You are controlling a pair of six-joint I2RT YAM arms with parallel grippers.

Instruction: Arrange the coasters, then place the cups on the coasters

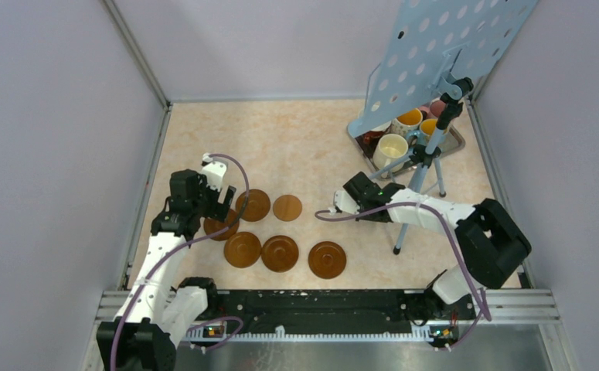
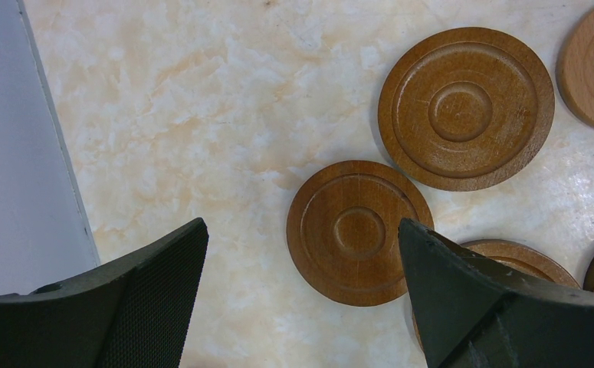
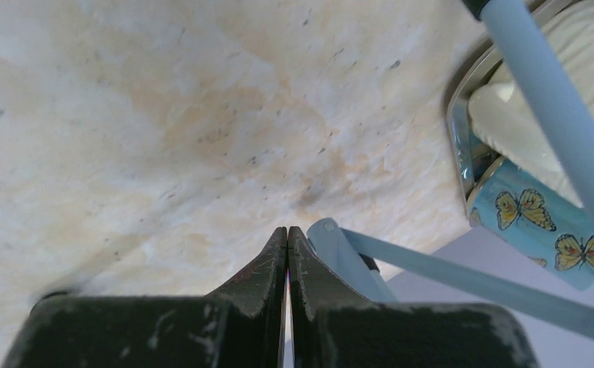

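Note:
Several round brown coasters lie on the marble table: a back pair, one of them lighter, and a front row. My left gripper hangs open above another coaster, which lies flat between the wide-spread fingers, nearer the right one, untouched. My right gripper is shut on nothing, low over bare table right of the coasters. The cups stand together on a silver tray at the back right: a cream cup, an orange-lined one, and a blue butterfly cup.
A pale blue perforated panel on a tripod stands over the tray and hides part of the cups. One tripod leg reaches the table just beside my right gripper. Grey walls enclose the table on the left, back and right.

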